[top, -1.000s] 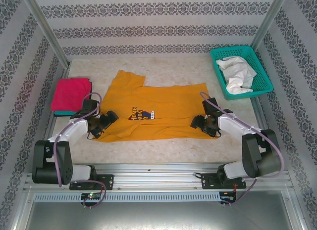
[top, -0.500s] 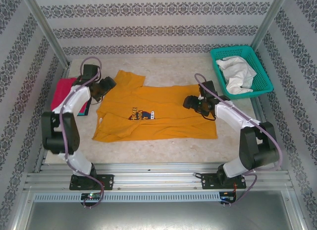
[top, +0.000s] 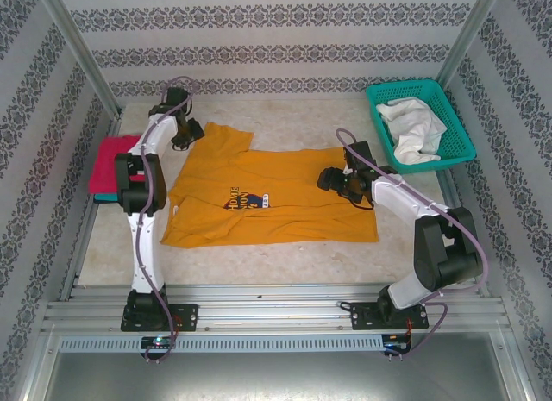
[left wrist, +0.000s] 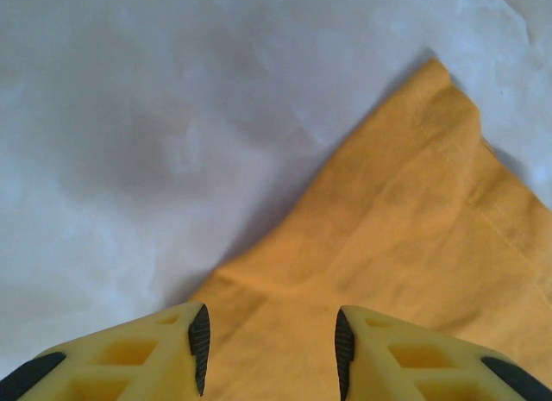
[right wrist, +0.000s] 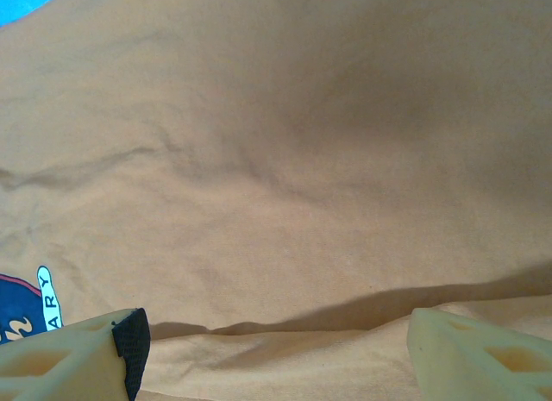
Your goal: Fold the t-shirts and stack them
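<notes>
Item: mustard-orange t-shirt (top: 276, 203), lying flat at the centre of the table (top: 285, 263), logo up, one sleeve jutting toward the upper left. Magenta t-shirt (top: 121, 159), folded, on a teal one (top: 105, 197) at the left edge. Left gripper (left wrist: 272, 349): fingers part-spread, nothing pinched, poised over the sleeve's edge. Right gripper (right wrist: 272, 349): jaws wide and empty, just above the shirt's right body beside a raised crease. Step, as judged: taking hold for a fold. The next move calls for both claws to lower and pinch cloth without dragging the shirt.
</notes>
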Robot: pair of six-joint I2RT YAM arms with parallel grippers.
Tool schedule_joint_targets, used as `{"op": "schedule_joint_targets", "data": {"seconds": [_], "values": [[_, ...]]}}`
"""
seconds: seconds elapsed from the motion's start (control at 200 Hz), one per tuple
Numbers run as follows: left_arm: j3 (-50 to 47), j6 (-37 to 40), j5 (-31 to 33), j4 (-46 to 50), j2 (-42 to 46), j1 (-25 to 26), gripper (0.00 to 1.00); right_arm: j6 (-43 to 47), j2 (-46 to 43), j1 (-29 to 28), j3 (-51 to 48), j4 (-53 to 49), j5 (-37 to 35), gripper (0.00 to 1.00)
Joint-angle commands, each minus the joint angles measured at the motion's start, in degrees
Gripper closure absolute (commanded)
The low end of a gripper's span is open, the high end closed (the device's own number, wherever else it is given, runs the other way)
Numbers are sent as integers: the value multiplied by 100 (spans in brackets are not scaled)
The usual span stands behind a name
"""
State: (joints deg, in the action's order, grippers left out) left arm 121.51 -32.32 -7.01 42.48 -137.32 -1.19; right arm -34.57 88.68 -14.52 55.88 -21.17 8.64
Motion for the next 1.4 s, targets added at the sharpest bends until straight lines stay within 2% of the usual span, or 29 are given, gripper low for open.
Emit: {"op": "schedule_joint_targets", "data": {"seconds": [0.0,0.17,0.285,0.44,0.495,0.555,0.679,0.804,0.944,1.129,1.399], "values": [[649,287,38,733,-413,-4,56,-11,48,-51,21,-19,-63,21],[1947,296,-88,1409,-1235,29,55,-42,83,-63,28,12,-34,21],[2109,232,-183,1447,-1393,69,59,-51,32,-59,-13,16,-80,21],[2080,147,-227,1440,-1462,79,79,-40,-18,-53,-16,16,-103,21],[2078,160,-248,1456,-1456,71,91,-12,-38,-57,12,12,-121,21],[2078,166,-241,1487,-1422,71,100,25,-40,-34,74,6,-197,21],[2068,180,-244,1444,-1330,74,100,124,130,115,370,-107,-588,22],[2045,208,-253,1426,-1289,69,100,138,749,488,1110,-381,-1097,24],[1847,220,-292,1328,-1191,72,100,28,1653,786,2079,-607,-1506,33],[1297,208,-399,993,-967,75,100,-144,2742,863,3339,-951,-2018,48],[1081,235,-438,915,-881,70,100,-485,3925,881,4728,-1468,-2133,60]]}}
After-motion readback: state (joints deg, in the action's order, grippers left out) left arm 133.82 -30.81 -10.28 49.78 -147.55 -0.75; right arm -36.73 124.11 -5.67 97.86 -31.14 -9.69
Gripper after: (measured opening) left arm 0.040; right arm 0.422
